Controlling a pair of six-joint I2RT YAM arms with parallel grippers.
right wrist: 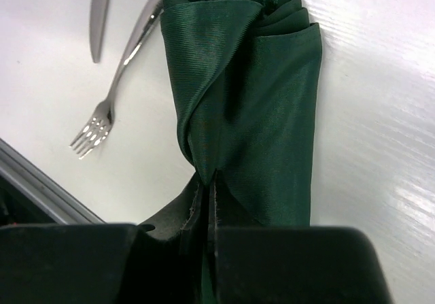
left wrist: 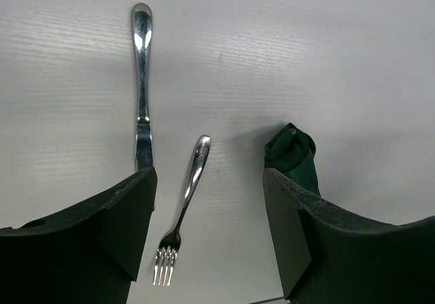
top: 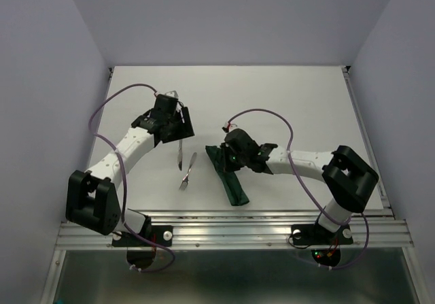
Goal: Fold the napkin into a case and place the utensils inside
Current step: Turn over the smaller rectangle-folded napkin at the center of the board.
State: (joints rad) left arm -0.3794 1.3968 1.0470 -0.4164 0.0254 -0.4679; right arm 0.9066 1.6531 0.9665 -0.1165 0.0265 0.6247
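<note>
The napkin (top: pixel 234 185) lies as a narrow dark green folded strip, slanting toward the table's front edge. My right gripper (top: pixel 228 162) is shut on it; in the right wrist view the jaws (right wrist: pixel 212 185) pinch a gathered fold of the cloth (right wrist: pixel 265 93). Left of the napkin lie the fork (top: pixel 187 173) and, beyond it, the knife (top: pixel 180 156), both loose on the table. My left gripper (top: pixel 175 128) hovers behind them, open and holding nothing. Its wrist view shows the knife (left wrist: pixel 142 79), the fork (left wrist: pixel 190 188) between the spread fingers (left wrist: pixel 207 195), and the napkin's end (left wrist: pixel 292 156).
An aluminium rail (top: pixel 238 222) runs along the table's front edge, just past the napkin's near end, and shows in the right wrist view (right wrist: pixel 41 188). Grey walls close the table's sides and back. Purple cables loop above both arms.
</note>
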